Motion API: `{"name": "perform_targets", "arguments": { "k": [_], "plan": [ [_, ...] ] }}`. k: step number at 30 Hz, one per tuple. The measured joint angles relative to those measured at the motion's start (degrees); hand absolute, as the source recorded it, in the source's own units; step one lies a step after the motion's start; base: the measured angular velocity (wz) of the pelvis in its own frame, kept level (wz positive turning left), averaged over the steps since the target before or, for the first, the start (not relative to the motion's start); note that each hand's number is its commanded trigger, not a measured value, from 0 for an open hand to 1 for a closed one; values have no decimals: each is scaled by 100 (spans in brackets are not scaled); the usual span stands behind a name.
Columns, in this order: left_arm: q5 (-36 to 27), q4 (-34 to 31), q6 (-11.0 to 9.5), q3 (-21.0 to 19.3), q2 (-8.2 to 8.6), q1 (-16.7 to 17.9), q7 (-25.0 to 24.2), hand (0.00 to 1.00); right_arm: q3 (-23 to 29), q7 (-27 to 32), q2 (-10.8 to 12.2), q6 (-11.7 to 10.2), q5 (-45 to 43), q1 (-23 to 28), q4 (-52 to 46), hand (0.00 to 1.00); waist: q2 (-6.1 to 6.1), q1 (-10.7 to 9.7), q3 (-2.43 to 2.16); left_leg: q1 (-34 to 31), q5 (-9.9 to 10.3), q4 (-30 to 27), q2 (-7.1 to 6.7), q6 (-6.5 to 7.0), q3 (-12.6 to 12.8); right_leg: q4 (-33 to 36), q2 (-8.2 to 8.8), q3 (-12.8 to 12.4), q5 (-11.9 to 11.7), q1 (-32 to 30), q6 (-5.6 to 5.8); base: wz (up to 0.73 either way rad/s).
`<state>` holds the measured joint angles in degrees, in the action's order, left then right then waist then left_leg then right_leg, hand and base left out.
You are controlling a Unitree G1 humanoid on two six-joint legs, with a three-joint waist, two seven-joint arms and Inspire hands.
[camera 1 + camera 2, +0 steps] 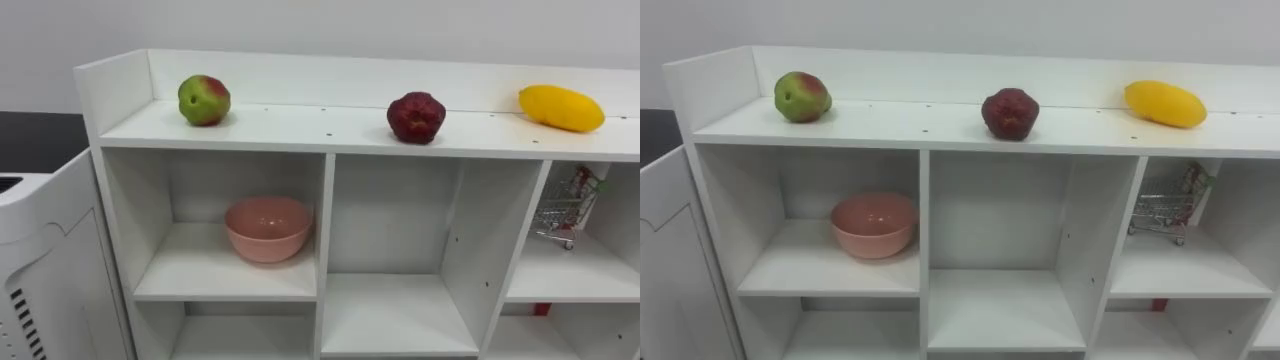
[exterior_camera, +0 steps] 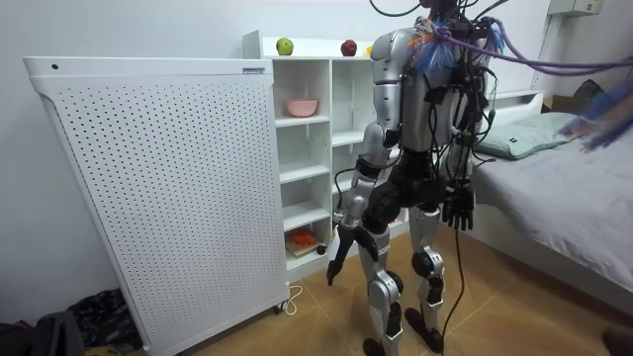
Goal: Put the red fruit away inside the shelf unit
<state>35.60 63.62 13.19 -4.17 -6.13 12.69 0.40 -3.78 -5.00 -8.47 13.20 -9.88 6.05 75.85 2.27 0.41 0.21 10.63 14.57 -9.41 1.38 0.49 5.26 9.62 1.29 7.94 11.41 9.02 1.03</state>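
Left hand (image 2: 339,247) and right hand (image 2: 458,210) hang empty, fingers relaxed. Likely pre-grasp; next needs a reach to green apple (image 1: 204,100), well above both.

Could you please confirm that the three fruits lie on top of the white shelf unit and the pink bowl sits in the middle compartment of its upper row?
Not quite: the pink bowl sits in the left compartment of the upper row, not the middle one, as the left eye view shows. The green-red fruit, dark red fruit and yellow fruit do lie on top of the white shelf unit.
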Motion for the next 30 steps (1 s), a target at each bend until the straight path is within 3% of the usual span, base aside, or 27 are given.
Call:
{"name": "perform_targets", "arguments": {
  "k": [11, 17, 22, 26, 28, 30],
  "plan": [
    [-13, 1, -31, 10, 0, -2, 19, 0, 16, 106, 0, -73, 43, -46, -19, 0, -8, -10, -1, -4, 0, -5, -1, 0, -1, 1, 2, 0, 0, -3, 0, 0],
    [-2, 14, -118, -20, 9, -15, 80, 0, 97, 326, -3, -171, 266, -43, -36, 0, -92, 6, -30, 2, 0, -11, -1, 0, 0, 1, 2, -1, 0, -7, 0, 0],
    [-4, 53, -251, -11, 21, -72, 189, 0, 126, 689, -30, -325, 330, -59, -120, 0, -143, 14, -4, -14, 0, 15, 2, 1, 12, 12, 5, -2, 0, -13, -1, 0],
    [-5, -73, -431, -18, 18, -110, 325, 0, 513, 1102, -87, -437, 472, -72, -1233, 0, -143, 5, 2, -81, -2, -23, -3, 3, 78, 23, 12, -19, -7, -95, -7, -6],
    [-5, -104, -533, -19, 13, -164, 462, 0, 648, 1322, -83, -791, 711, -179, -2253, 0, -141, 4, 10, -46, -4, -20, -1, 2, 107, 12, 2, -67, -10, -118, -10, -7],
    [-9, -150, -618, -19, 20, -192, 574, 0, 687, 1435, -45, -901, 903, -226, -3157, 0, -111, 27, 10, -38, -4, -9, 0, 2, 120, 0, 0, -95, -9, -118, -9, -2]
  ]
}}
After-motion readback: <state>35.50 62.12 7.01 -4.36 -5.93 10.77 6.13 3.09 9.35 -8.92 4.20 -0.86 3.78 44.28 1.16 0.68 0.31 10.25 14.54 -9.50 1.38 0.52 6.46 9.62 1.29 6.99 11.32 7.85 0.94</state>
